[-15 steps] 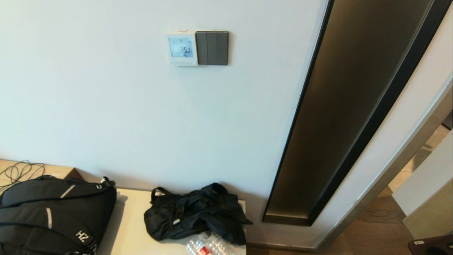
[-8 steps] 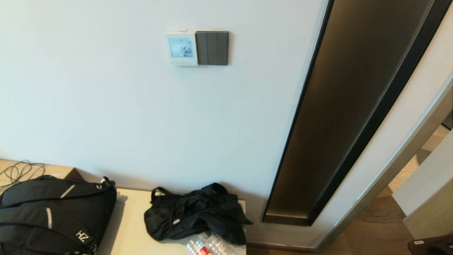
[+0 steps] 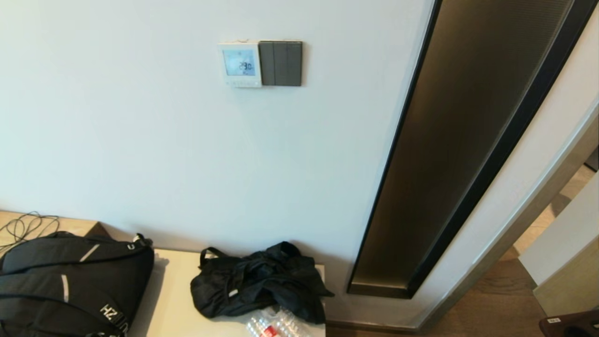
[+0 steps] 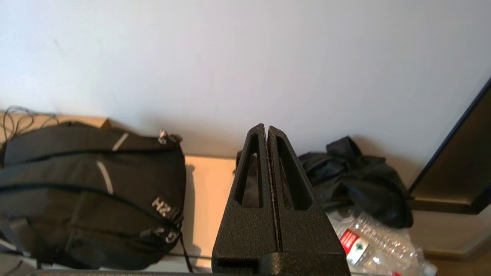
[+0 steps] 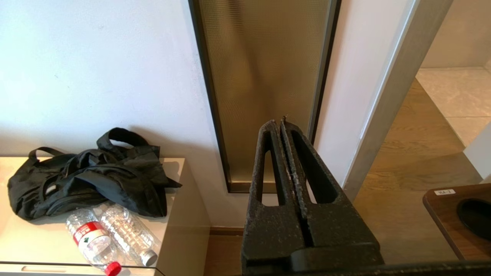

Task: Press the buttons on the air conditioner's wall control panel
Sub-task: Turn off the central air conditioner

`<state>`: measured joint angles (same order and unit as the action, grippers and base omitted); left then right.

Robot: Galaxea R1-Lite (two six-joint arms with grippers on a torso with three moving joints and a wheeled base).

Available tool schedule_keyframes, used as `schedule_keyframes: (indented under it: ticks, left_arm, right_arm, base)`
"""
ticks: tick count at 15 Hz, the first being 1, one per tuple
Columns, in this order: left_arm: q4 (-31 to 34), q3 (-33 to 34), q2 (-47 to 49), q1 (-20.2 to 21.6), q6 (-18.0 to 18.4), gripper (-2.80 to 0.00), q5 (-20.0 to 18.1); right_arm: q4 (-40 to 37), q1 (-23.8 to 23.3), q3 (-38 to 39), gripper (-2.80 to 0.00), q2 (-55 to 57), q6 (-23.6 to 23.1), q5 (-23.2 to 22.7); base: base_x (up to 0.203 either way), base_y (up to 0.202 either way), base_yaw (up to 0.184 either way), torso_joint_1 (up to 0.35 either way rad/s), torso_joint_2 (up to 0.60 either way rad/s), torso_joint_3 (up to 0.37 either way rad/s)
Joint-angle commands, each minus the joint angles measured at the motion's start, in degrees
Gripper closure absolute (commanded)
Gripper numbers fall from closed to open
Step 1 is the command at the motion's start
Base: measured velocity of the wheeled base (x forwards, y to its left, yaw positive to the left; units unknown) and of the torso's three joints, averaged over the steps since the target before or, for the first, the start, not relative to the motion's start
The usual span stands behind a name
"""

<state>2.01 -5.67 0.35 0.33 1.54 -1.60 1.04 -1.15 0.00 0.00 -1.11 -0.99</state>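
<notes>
High on the wall, white wall control panel (image 3: 239, 64), screen lit blue; both grippers pressed closed, empty.

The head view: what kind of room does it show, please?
Probably a hotel room or apartment entry. A wall control panel with a lit screen sits beside a dark switch plate, a tall ribbed glass panel stands by a doorway, and bags lie on a low cabinet.

Setting: a lived-in room, hotel or apartment — painted wall (image 3: 140, 117) carrying a lit thermostat panel (image 3: 239, 64) beside a dark rocker switch plate (image 3: 281, 63). Tall frosted glass strip (image 5: 264, 76), wood floor (image 5: 418, 153). Pale cabinet surface (image 5: 23, 237) holds a backpack (image 3: 65, 285), a crumpled black bag (image 3: 257, 281) and water bottles (image 5: 111, 237) — personal belongings.
</notes>
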Motion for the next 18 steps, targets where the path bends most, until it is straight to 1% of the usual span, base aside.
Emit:
schedule_keyframes:
  ticks: [1,3,4,6,9,11,13,15,16,18]
  left_arm:
    - [0.7,-6.6,4.5,0.0,-0.1,0.00,-1.3]
    - [0.1,-10.9,11.3,-0.1,-0.3,0.00,-2.9]
    - [-1.3,-12.8,15.6,-0.2,-0.6,0.00,-3.5]
    - [-6.6,-15.4,24.3,-0.3,-1.4,0.00,-4.9]
    - [-15.9,-19.8,38.7,-0.4,-2.3,0.00,-8.4]
    - [-20.3,-23.9,48.5,-1.5,-4.3,0.00,-10.1]
    - [-23.1,-28.9,57.0,-4.8,-6.7,0.00,-10.7]
    - [-24.5,-33.9,63.7,-10.2,-8.0,0.00,-10.2]
    - [-24.8,-36.5,67.0,-13.6,-8.4,0.00,-8.7]
    - [-26.1,-42.9,74.0,-20.2,-8.8,0.00,-3.9]
  right_arm:
    - [0.0,0.0,0.1,0.00,0.1,0.0,-0.1]
    - [0.0,0.0,0.1,0.00,0.1,0.0,-0.1]
    - [0.0,0.0,0.1,0.00,0.1,0.0,-0.1]
    - [0.0,0.0,0.0,0.00,0.1,0.0,-0.1]
    - [0.0,0.0,0.1,0.00,0.1,0.0,-0.1]
    - [0.0,0.0,0.0,0.00,0.1,0.0,-0.1]
    - [0.0,0.0,0.0,0.00,0.1,0.0,-0.1]
    - [0.0,0.0,0.1,0.00,0.1,0.0,0.0]
    - [0.0,0.0,0.1,0.00,0.1,0.0,-0.1]
    - [0.0,0.0,0.1,0.00,0.1,0.0,-0.1]
  base:
    - [0.000,0.000,0.000,0.000,0.00,0.000]
    - [0.000,0.000,0.000,0.000,0.00,0.000]
    - [0.000,0.000,0.000,0.000,0.00,0.000]
    - [0.000,0.000,0.000,0.000,0.00,0.000]
    - [0.000,0.000,0.000,0.000,0.00,0.000]
    - [0.000,0.000,0.000,0.000,0.00,0.000]
    - [0.000,0.000,0.000,0.000,0.00,0.000]
    - [0.000,0.000,0.000,0.000,0.00,0.000]
    - [0.000,0.000,0.000,0.000,0.00,0.000]
    - [0.000,0.000,0.000,0.000,0.00,0.000]
